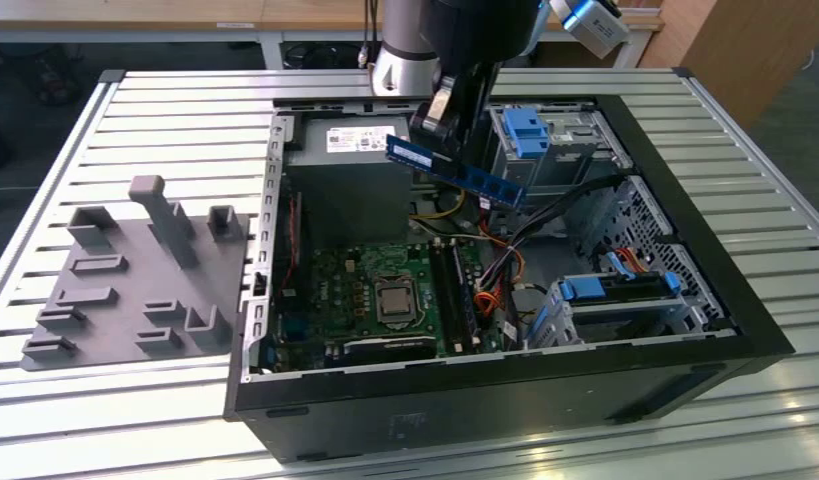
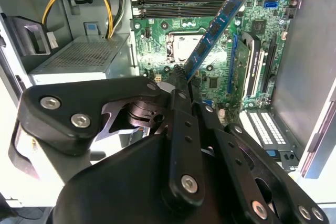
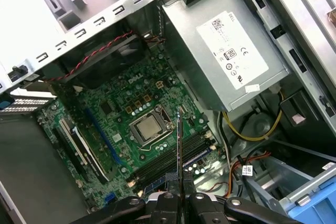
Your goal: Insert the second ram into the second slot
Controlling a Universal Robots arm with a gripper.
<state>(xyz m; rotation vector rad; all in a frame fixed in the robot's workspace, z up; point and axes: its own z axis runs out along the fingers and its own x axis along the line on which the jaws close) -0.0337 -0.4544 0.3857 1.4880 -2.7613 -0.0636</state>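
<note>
My gripper [image 1: 433, 135] is shut on the middle part of the second ram [image 1: 483, 178], a thin blue stick with dark chips. It hangs tilted above the open computer case [image 1: 516, 375]. In the second wrist view the ram [image 2: 215, 30] slants out from the fingertips [image 2: 181, 77] over the motherboard. In the first wrist view it shows edge-on as a thin line [image 3: 178, 145] rising from the gripper [image 3: 178, 199]. The long dark memory slots [image 1: 456, 295] [image 2: 178, 4] [image 3: 170, 163] lie beside the processor socket, well below the stick. I cannot tell which one is the second slot.
A grey power supply [image 1: 349, 150] fills the case's back corner. Blue drive-bay latches [image 1: 529, 130] [image 1: 623, 287] and loose cables [image 1: 496, 262] sit on the exterior view's right. The processor socket [image 1: 393, 297] is in the middle. A grey parts holder [image 1: 129, 270] lies on the slatted table outside.
</note>
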